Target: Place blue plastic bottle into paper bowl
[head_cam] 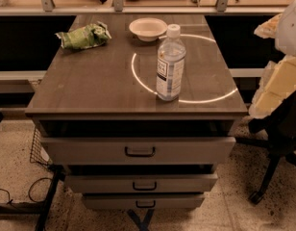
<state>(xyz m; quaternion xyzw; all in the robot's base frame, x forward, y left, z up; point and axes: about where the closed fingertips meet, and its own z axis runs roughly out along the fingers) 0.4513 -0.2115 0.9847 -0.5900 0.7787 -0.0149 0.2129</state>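
1. Blue plastic bottle (169, 64) stands upright, front-right on the cabinet top (90, 85). Its base sits on the bright ring.
2. Paper bowl (148, 29) is at the bottle's 11 o'clock, near but apart, and looks empty.
3. Gripper (277, 76) is a pale shape at the bottle's 3 o'clock, well apart. Spread or pressed together: spread.
4. Judgement: the bottle is light, slick and thin-walled, and tall enough to be tippy. Grab it at the labelled mid-body with moderate squeeze.
5. The shallow bowl may skid on contact.
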